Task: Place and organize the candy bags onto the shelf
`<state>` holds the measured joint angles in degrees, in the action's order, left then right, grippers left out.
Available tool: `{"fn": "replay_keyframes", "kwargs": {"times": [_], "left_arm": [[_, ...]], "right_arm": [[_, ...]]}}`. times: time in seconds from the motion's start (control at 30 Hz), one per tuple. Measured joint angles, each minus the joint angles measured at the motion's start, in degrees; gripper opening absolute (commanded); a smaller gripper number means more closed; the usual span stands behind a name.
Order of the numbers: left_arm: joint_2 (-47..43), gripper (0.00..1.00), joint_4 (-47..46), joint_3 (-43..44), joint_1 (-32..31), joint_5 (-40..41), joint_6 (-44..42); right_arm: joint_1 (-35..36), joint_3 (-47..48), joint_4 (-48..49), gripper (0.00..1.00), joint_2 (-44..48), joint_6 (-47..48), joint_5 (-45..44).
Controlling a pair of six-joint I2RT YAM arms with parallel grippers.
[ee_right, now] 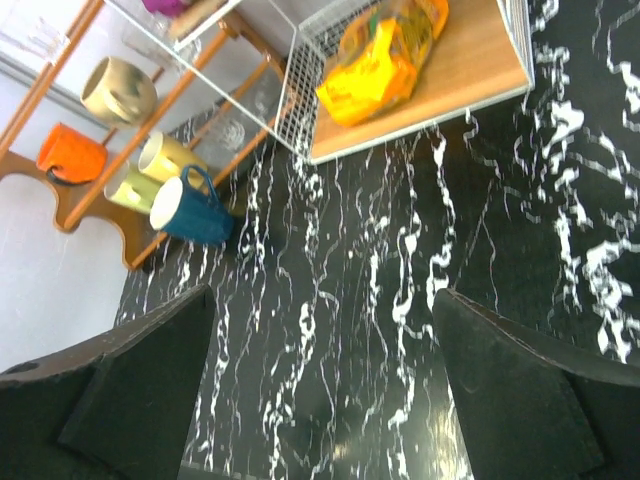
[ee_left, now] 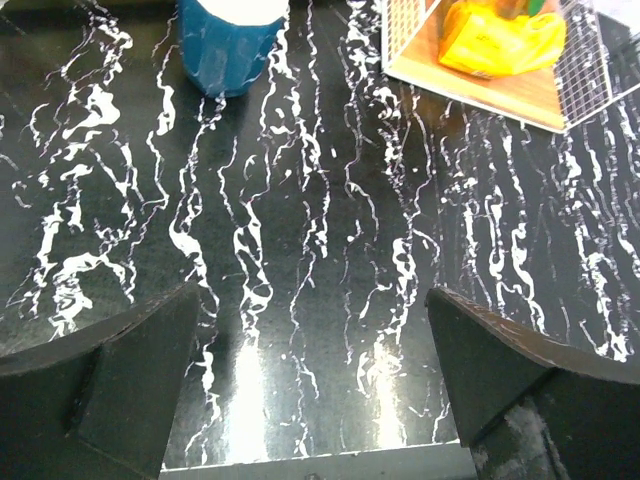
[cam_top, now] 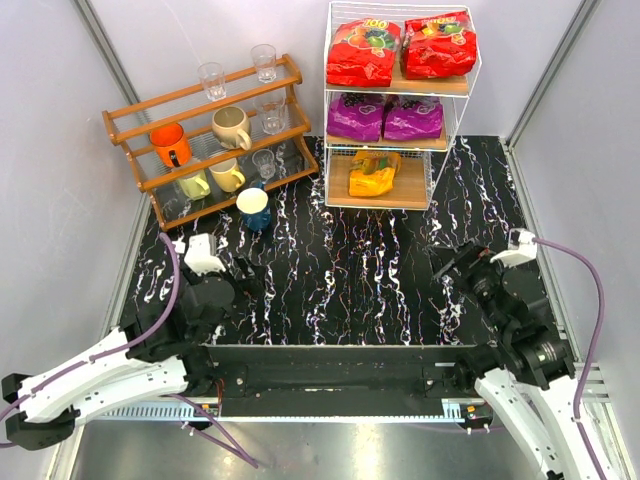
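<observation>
The white wire shelf [cam_top: 326, 120] stands at the back, right of centre. Two red candy bags [cam_top: 364, 52] [cam_top: 438, 45] lie on its top tier, two purple ones [cam_top: 356, 116] [cam_top: 413, 118] on the middle tier, and an orange-yellow one [cam_top: 375, 173] [ee_left: 497, 38] [ee_right: 382, 60] on the bottom tier. My left gripper [cam_top: 243, 277] [ee_left: 312, 340] is open and empty, well above the near left of the table. My right gripper [cam_top: 447, 262] [ee_right: 325, 345] is also open and empty, at the near right. Both are well apart from the shelf.
A brown wooden rack [cam_top: 205, 135] [ee_right: 200, 110] with mugs and glasses stands at the back left. A blue mug [cam_top: 253, 209] [ee_left: 228, 45] [ee_right: 193, 209] sits on the black marbled table [cam_top: 350, 280] in front of it. White walls close in both sides.
</observation>
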<state>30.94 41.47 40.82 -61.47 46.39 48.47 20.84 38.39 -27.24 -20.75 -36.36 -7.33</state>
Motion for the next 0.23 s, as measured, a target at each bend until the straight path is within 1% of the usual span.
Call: {"fn": "replay_keyframes", "kwargs": {"times": [0.1,0.23], "left_arm": [[-0.24,0.99,3.02,-0.04,0.0,0.15,1.51],[-2.34,0.99,4.72,-0.98,0.0,0.13,2.86]], "right_arm": [[0.0,-0.02,-5.73,1.0,3.69,-1.05,1.27],[0.02,-0.33,-10.29,1.0,7.26,-2.14,1.97]]}}
